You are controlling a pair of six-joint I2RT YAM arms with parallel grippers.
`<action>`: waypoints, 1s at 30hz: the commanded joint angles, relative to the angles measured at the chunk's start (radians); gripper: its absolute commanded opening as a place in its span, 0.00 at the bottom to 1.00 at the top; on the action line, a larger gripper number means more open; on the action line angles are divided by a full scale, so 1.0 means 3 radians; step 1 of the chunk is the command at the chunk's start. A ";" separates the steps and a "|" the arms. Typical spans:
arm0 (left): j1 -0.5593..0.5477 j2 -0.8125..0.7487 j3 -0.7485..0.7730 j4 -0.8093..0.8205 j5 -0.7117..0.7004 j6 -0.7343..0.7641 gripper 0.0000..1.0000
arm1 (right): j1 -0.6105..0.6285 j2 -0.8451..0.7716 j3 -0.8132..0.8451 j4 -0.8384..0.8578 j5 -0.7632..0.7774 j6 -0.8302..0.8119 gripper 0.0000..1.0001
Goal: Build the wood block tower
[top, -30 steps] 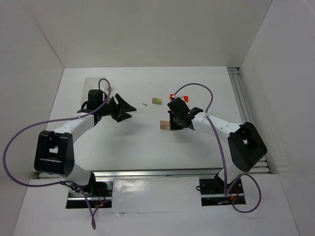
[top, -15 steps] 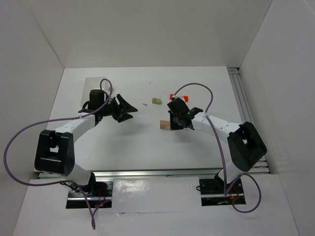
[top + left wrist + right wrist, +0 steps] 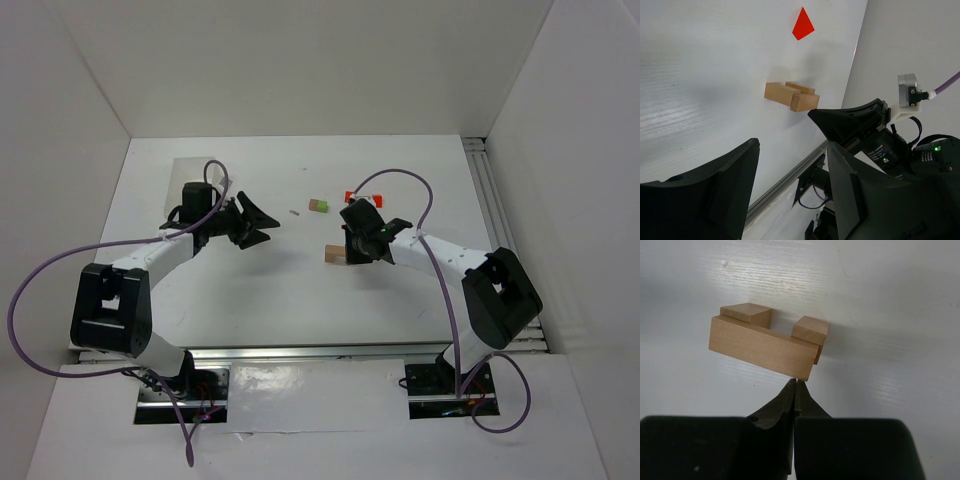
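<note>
A long tan block [image 3: 760, 347] lies on the white table with two small tan blocks [image 3: 810, 330] touching its far side; whether it rests on them I cannot tell. My right gripper [image 3: 796, 382] is shut and empty, its tips touching the long block's near right corner. From above, this tan group [image 3: 334, 255] sits just left of the right gripper [image 3: 346, 257]. Farther back lie a lime green block [image 3: 321, 206] and two red blocks [image 3: 350, 195]. My left gripper [image 3: 268, 229] hovers open and empty to the left. Its wrist view shows the tan group [image 3: 790, 96] and a red triangle [image 3: 803, 24].
A tiny grey piece [image 3: 294, 212] lies between the left gripper and the green block. A metal rail [image 3: 495, 190] runs along the table's right edge. White walls close in the table on three sides. The right arm's gripper [image 3: 855, 122] fills part of the left wrist view.
</note>
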 commanded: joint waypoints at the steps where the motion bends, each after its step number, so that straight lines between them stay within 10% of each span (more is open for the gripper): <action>1: -0.0010 0.0026 0.0117 0.0127 0.0062 0.0073 0.69 | 0.0004 -0.0094 0.0067 0.0021 -0.0038 -0.0020 0.00; 30: -0.0072 0.0026 0.0148 0.0091 0.0032 0.0073 0.69 | 0.0107 0.0172 0.0287 0.0113 0.0094 0.0005 0.00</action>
